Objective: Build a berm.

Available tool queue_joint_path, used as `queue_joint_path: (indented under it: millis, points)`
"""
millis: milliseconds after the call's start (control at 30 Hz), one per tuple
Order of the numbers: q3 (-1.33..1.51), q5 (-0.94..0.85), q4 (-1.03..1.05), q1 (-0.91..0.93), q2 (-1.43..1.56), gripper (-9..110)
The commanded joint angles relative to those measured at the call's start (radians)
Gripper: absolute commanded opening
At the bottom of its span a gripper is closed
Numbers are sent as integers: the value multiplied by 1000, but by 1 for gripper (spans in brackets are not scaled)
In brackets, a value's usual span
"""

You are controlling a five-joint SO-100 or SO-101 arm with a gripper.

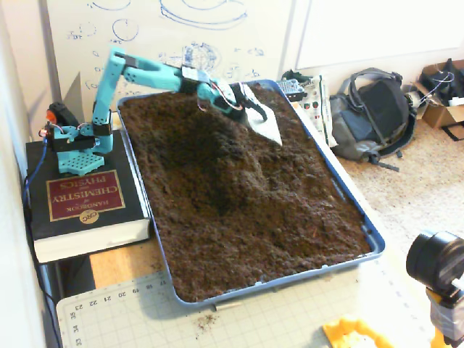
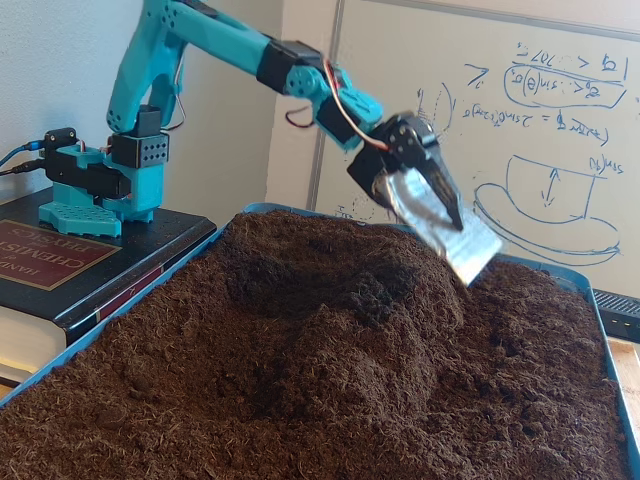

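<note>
tool point(image 1: 270, 130) point(image 2: 470, 255): wrapped in a silvery scoop, jaw state cannot tell; hangs above soil right of berm, far end
berm point(image 1: 221, 156) point(image 2: 370, 320): mid-tray ridge running lengthwise
tray point(image 1: 348, 199): blue, soil-filled
arm base: on book point(image 1: 83, 203)

A thick chemistry handbook point(image 1: 85, 206) is laid on the tabletop just left of the blue tray point(image 1: 377, 243). A marked whiteboard point(image 2: 540, 110) is stood behind the tray, a grey backpack point(image 1: 370, 116) is seen to its right, and a whitish cutting mat point(image 1: 239, 319) is placed before it.
</note>
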Motion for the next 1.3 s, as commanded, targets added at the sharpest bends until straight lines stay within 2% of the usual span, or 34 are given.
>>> queue_joint_path:
  millis: [0,300,500,667,967,1100,1267]
  points:
    - [-221,5,-35,48,-32,0]
    - [-451,5,-48,51,-321,0]
    - [-566,5,-230,46,-514,0]
    - [-580,5,-314,28,-618,0]
    - [-572,5,-316,-29,-730,0]
    - [-571,5,-241,-49,-758,0]
    - [-571,5,58,-55,-718,0]
